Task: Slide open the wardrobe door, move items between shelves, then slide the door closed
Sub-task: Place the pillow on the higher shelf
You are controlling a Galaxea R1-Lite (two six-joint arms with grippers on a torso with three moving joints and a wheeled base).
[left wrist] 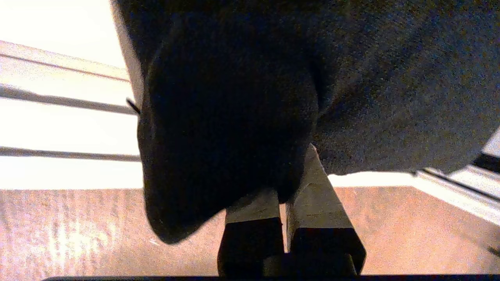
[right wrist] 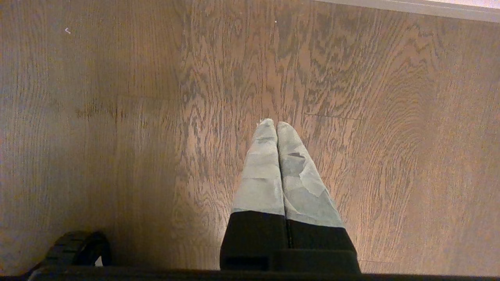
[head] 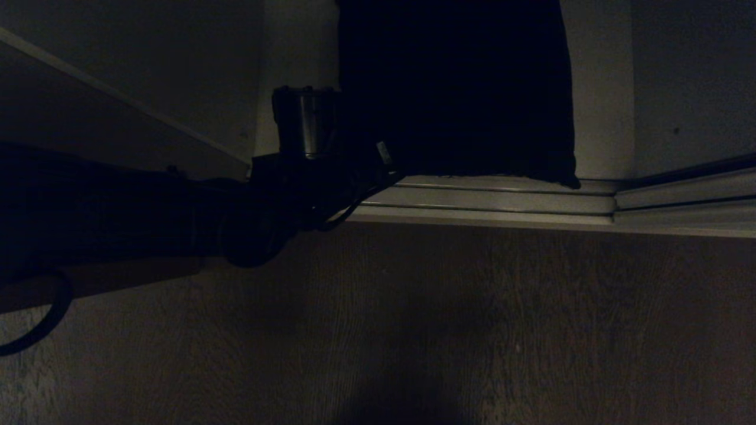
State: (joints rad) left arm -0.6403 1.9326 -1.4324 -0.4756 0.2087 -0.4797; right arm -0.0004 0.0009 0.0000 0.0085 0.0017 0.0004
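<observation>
Nearest you is bare wooden floor (head: 472,330), dim and empty of garments. Your right gripper (right wrist: 276,125) hangs over that floor with its two fingers pressed together, holding nothing.

Further in, a pale sliding-door track (head: 502,203) runs left to right along the wardrobe's foot. Your left gripper (left wrist: 287,195) reaches in from the left, just above the track, its fingers pinched almost closed on a fold of the black garment (head: 455,88).

The garment extends up from that pinch as a dark, limp sheet, its lower hem (head: 508,175) at the track and the off-white wardrobe wall (head: 596,88) behind it. Expect it to be light, soft and floppy: it will drape, swing and drag rather than keep a shape. The grip looks to be on a thin edge, so it may slip; a thicker bunched fold would likely hold better.
</observation>
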